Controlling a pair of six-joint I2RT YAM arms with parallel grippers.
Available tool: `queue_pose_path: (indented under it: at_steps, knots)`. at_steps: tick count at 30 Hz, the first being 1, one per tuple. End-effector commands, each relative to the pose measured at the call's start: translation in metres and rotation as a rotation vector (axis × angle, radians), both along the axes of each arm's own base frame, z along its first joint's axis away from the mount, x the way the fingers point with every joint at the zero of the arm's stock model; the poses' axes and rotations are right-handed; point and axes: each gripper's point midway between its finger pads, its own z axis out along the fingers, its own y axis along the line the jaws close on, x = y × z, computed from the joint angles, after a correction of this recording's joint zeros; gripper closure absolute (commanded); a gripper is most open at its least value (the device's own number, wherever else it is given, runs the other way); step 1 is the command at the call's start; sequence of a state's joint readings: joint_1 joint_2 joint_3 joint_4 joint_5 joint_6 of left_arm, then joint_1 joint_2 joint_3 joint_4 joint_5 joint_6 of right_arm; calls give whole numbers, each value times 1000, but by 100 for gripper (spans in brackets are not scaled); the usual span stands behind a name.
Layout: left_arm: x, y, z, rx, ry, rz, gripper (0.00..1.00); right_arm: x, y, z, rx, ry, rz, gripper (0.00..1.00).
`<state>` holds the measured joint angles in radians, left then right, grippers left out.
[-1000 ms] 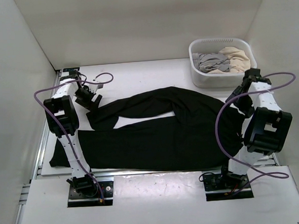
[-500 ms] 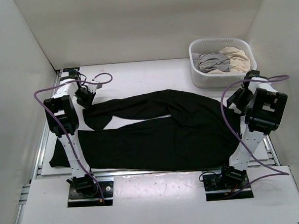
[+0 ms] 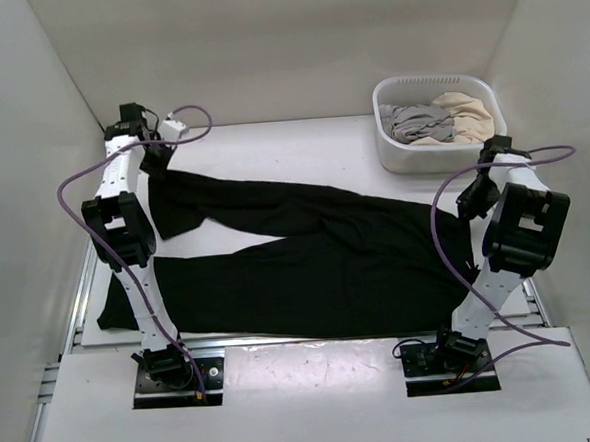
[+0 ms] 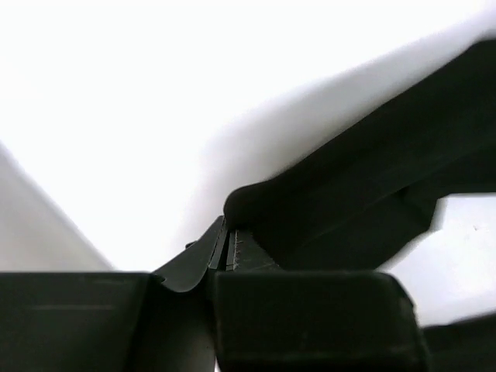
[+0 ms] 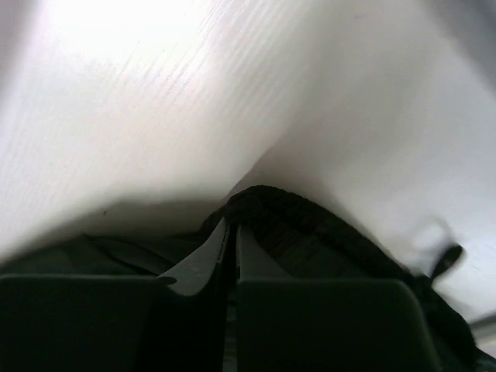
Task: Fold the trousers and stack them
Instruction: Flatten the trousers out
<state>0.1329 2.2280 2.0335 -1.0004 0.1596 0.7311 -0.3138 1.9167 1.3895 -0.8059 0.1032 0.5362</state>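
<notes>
The black trousers (image 3: 317,260) lie spread across the white table, waist to the right and legs to the left. The far leg runs up towards the back left corner, where my left gripper (image 3: 157,157) is shut on its end. In the left wrist view the jaws (image 4: 225,232) meet on a fold of the black cloth (image 4: 372,178). My right gripper (image 3: 469,202) is at the waist on the right edge. Its wrist view shows the jaws (image 5: 232,226) pressed together on the ribbed waistband (image 5: 310,232). The near leg lies flat along the front edge.
A white basket (image 3: 386,153) with grey and beige clothes (image 3: 434,120) stands at the back right, just behind the right arm. White walls enclose the table on the left, back and right. Purple cables loop off both arms.
The left gripper shut on the far leg's end and drew it back and left, stretching that leg out. The right gripper closed on the waistband and its arm came down.
</notes>
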Motion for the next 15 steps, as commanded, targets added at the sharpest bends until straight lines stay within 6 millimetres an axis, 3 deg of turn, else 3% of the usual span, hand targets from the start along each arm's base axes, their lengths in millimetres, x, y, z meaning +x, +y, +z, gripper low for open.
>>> queue_pose_path:
  at_steps: [1, 2, 4, 5, 7, 9, 13, 14, 15]
  knots:
    - [17, 8, 101, 70, -239, 35, 86, 3, -36, 73, -231, -115, -31, 100]
    - [17, 11, 122, 86, -289, 43, 86, -5, -41, 84, -273, -130, -45, 100]
    - [10, 15, 129, 121, -300, 39, 86, -14, -40, 90, -289, -137, -39, 100]
    - [-3, 15, 126, 127, -280, 43, 86, -17, -39, 99, -298, -168, -43, 100]
    - [-10, 20, 123, 160, -287, 50, 86, -27, -36, 94, -300, -163, -32, 100]
    - [-29, 26, 106, 178, -244, 60, 86, -35, -37, 98, -306, -180, -43, 100]
    - [-57, 37, 66, 161, -149, 83, 86, -52, -26, 74, -248, -131, -23, 100]
    - [-62, 34, 56, 149, -124, 77, 86, -57, -20, 62, -217, -104, -14, 98]
    - [-74, 32, 44, 144, -88, 75, 86, -58, -15, 54, -189, -94, -6, 90]
